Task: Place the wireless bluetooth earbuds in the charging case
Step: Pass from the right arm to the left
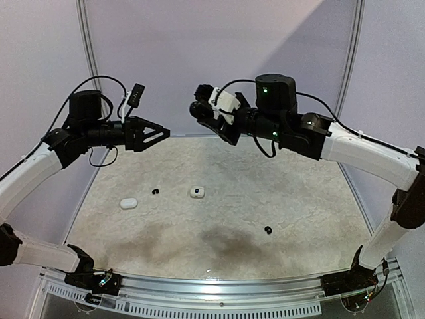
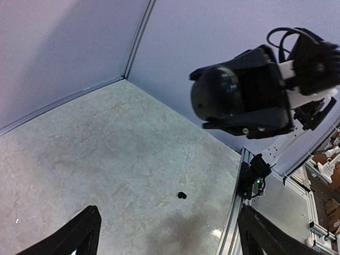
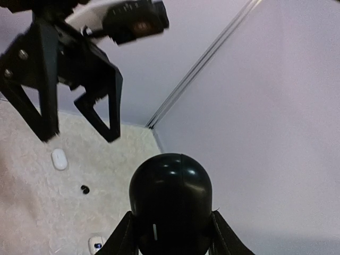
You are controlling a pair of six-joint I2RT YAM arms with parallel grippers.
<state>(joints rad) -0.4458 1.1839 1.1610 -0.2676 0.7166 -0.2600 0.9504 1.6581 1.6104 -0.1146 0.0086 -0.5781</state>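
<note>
from the top view, the step in hand looks like readying the case rather than loading it. the right fingers (image 1: 199, 111) are closed partway around the black charging case (image 1: 196, 107) and hold it high in the air. the left fingers (image 1: 159, 133) stand wide apart and empty, to the left of that case and a little lower, not touching it. two black earbuds show, one (image 1: 156, 192) and another (image 1: 268, 230), both on the desk (image 1: 299, 199) well below the case and well apart from any fingers. a white pebble case (image 1: 129, 203) and a small white piece (image 1: 196, 192) with a dark spot, too small to identify, also lie well below the case. from the left wrist, the case (image 2: 215, 98) sits in the right fingers' hold, and one black earbud (image 2: 182, 195) lies on the desk far beneath it, untouched. from the right wrist, the case (image 3: 171, 191) fills the gap between the fingers, and its seam looks closed. my judgement is that the lid must be opened next, probably by the left fingers working against the right's hold, or the case set down, before any earbud can be picked up and seated.
</note>
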